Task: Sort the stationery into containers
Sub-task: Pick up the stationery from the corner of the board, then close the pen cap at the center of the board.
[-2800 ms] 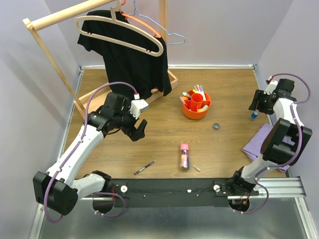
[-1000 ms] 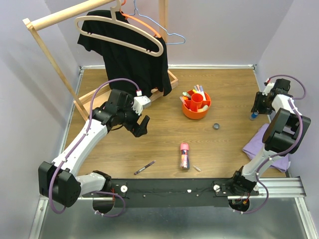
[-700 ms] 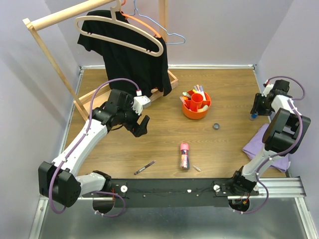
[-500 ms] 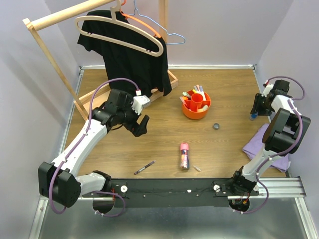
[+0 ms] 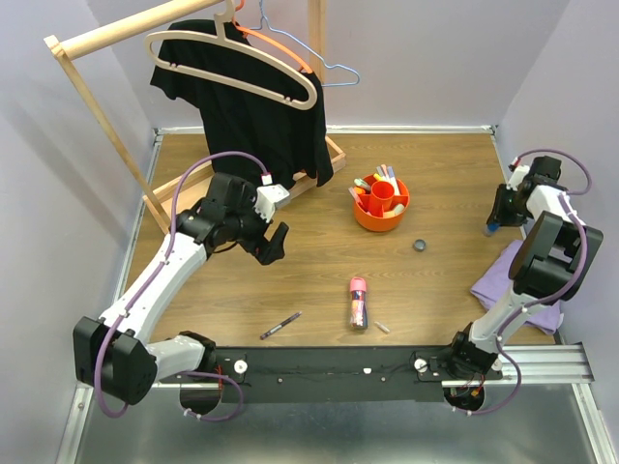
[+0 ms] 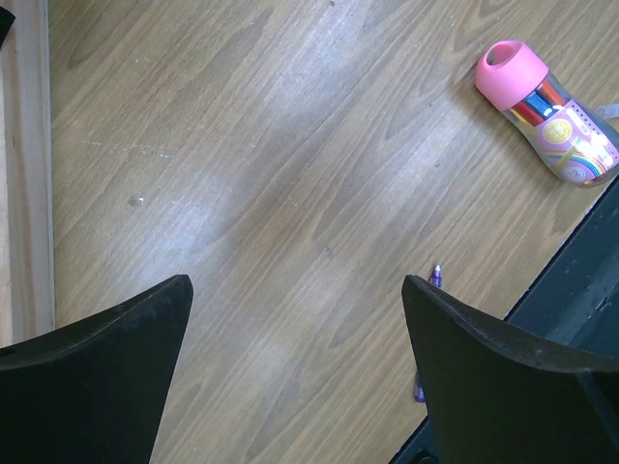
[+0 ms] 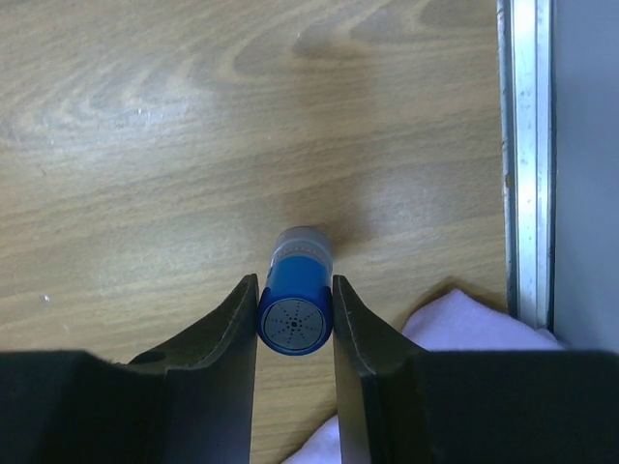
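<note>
A chunky blue marker (image 7: 295,309) stands upright on the wooden table by the right edge, also in the top view (image 5: 493,225). My right gripper (image 7: 295,285) is shut on the blue marker, both fingers pressed against its sides. The orange organiser (image 5: 372,222) sits mid-table with several pens standing in it. A stubby pink tube (image 5: 358,302) lies near the front, and a slim purple pen (image 5: 280,325) lies left of it. My left gripper (image 5: 274,246) hovers open over bare wood, the pink tube (image 6: 546,111) and the pen (image 6: 434,275) off to its side.
A wooden clothes rack with a black shirt (image 5: 251,106) fills the back left; its base rail (image 6: 29,164) shows beside my left fingers. A small dark cap (image 5: 420,246) lies right of the organiser. A lilac cloth (image 5: 508,275) lies near the marker, by the metal edge rail (image 7: 527,155).
My right gripper has closed in on the blue marker. The left arm has barely shifted and stays open.
</note>
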`<state>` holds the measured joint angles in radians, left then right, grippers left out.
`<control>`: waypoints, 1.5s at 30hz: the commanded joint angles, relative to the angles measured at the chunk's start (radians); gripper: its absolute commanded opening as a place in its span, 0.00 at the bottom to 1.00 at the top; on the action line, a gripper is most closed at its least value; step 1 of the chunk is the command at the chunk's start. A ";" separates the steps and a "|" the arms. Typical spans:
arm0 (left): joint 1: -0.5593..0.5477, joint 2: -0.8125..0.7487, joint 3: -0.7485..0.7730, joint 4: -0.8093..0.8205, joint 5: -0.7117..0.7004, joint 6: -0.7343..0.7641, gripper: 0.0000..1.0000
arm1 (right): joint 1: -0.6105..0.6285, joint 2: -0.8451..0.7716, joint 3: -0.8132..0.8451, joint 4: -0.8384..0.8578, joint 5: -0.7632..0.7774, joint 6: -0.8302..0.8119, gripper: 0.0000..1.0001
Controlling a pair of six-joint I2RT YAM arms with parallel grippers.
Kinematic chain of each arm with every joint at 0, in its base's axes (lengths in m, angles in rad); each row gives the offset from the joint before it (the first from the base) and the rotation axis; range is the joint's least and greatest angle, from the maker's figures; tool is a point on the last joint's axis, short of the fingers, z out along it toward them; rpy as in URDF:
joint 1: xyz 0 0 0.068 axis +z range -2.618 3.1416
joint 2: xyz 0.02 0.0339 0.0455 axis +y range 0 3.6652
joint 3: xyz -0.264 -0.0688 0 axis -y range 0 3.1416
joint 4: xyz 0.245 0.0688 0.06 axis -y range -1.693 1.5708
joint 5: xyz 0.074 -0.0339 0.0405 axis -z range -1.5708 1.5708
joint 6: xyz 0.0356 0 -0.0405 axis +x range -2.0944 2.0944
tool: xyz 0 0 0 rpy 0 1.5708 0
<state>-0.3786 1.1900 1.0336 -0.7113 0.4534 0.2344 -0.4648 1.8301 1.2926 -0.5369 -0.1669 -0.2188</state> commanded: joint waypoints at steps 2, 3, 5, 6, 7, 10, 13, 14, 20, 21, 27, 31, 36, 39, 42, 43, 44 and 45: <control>0.010 -0.032 -0.017 0.022 0.008 -0.010 0.99 | 0.017 -0.103 0.048 -0.141 -0.051 -0.045 0.07; 0.010 -0.033 -0.018 0.024 0.010 -0.010 0.99 | 0.031 -0.110 0.062 -0.165 -0.059 -0.053 0.06; 0.012 -0.035 -0.021 0.026 0.011 -0.012 0.99 | 0.086 -0.137 0.088 -0.227 -0.089 -0.089 0.04; 0.012 -0.036 -0.020 0.027 0.013 -0.012 0.99 | 0.109 -0.149 0.091 -0.241 -0.103 -0.099 0.04; 0.012 -0.038 -0.020 0.029 0.014 -0.010 0.99 | 0.158 -0.175 0.097 -0.250 -0.115 -0.117 0.03; 0.014 -0.041 -0.018 0.032 0.014 -0.012 0.99 | 0.262 -0.207 0.108 -0.267 -0.178 -0.143 0.03; 0.018 -0.046 -0.015 0.033 0.016 -0.014 0.99 | 0.366 -0.226 0.113 -0.256 -0.215 -0.151 0.03; 0.020 -0.047 -0.014 0.032 0.016 -0.012 0.99 | 0.391 -0.229 0.109 -0.241 -0.214 -0.155 0.03; 0.041 -0.064 -0.010 0.023 0.016 -0.015 0.99 | 0.535 -0.184 0.140 -0.270 -0.204 -0.220 0.03; 0.044 -0.067 -0.010 0.023 0.018 -0.018 0.99 | 0.545 -0.167 0.148 -0.278 -0.203 -0.221 0.03; 0.075 -0.084 -0.021 0.027 0.031 -0.027 0.99 | 0.591 -0.127 0.126 -0.298 -0.129 -0.243 0.01; 0.087 -0.089 -0.021 0.026 0.031 -0.030 0.99 | 0.591 -0.137 0.083 -0.290 -0.097 -0.248 0.01; 0.092 -0.089 -0.023 0.029 0.041 -0.035 0.99 | 0.591 -0.167 0.025 -0.278 -0.063 -0.244 0.01; 0.092 -0.082 -0.021 0.032 0.047 -0.038 0.99 | 0.591 -0.180 -0.009 -0.284 -0.054 -0.257 0.01; 0.092 -0.076 -0.018 0.036 0.048 -0.040 0.99 | 0.592 -0.192 -0.041 -0.276 -0.040 -0.258 0.01; 0.092 -0.075 -0.017 0.036 0.048 -0.041 0.99 | 0.592 -0.195 -0.048 -0.273 -0.037 -0.261 0.01; 0.092 -0.075 -0.017 0.038 0.048 -0.043 0.99 | 0.591 -0.196 -0.061 -0.268 -0.034 -0.261 0.01; 0.092 -0.073 -0.015 0.038 0.048 -0.041 0.99 | 0.592 -0.198 -0.067 -0.265 -0.026 -0.263 0.01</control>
<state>-0.2935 1.1210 1.0237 -0.6960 0.4694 0.2047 0.1234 1.6737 1.2598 -0.8101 -0.2356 -0.4656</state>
